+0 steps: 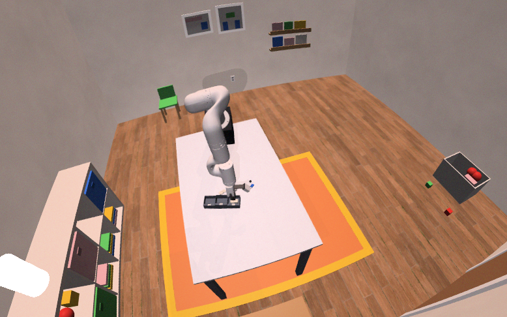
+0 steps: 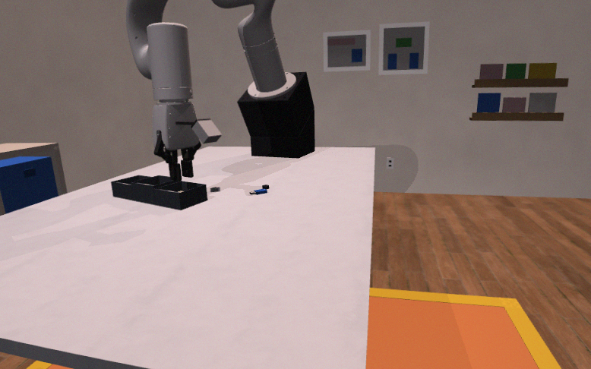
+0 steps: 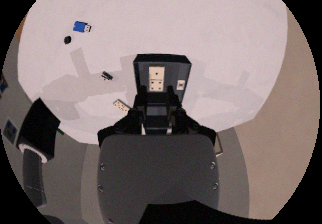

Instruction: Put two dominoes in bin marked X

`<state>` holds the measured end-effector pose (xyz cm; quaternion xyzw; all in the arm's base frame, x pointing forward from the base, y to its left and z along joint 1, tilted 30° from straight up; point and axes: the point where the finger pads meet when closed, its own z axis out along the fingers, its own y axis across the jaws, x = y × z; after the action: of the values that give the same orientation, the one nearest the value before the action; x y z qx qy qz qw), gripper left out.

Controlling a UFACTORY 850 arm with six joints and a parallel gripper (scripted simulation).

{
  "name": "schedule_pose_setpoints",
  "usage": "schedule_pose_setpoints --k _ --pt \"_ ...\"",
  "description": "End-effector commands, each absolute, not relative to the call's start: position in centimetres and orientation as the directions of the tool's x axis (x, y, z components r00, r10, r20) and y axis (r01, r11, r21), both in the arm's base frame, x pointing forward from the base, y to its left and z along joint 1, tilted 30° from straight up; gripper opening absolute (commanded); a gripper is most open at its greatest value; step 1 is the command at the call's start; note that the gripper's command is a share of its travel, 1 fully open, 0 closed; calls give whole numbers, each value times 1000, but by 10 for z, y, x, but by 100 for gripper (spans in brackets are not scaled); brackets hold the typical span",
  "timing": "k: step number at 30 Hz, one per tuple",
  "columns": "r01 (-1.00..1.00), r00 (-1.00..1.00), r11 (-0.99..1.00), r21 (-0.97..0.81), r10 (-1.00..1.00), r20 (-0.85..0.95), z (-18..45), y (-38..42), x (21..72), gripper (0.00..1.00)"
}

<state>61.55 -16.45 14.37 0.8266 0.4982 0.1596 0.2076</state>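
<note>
A black bin (image 2: 159, 190) with three compartments in a row lies on the white table; it also shows in the top view (image 1: 221, 201). My gripper (image 2: 180, 171) hangs straight down with its fingertips just above the bin's end compartment (image 3: 162, 75). The fingers stand a little apart with nothing between them. A cream domino (image 3: 156, 78) lies on that compartment's floor below the fingers, and a smaller pale piece lies beside it. Another cream domino (image 3: 120, 103) lies on the table next to the bin. I cannot read the bin's marks.
A blue stick-shaped thing (image 2: 258, 191) and two small dark pieces (image 2: 215, 188) (image 2: 265, 186) lie on the table beyond the bin. The arm's black base (image 2: 279, 115) stands at the far end of the table.
</note>
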Motion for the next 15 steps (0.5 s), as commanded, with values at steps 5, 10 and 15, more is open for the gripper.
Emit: schedule_pose_setpoints --k 5,10,15 --pt "756 453 -417 504 890 56 155 -162 611 31" --pt "756 453 -417 504 890 56 155 -162 611 31" --pt "756 453 -417 504 890 56 169 -159 603 100"
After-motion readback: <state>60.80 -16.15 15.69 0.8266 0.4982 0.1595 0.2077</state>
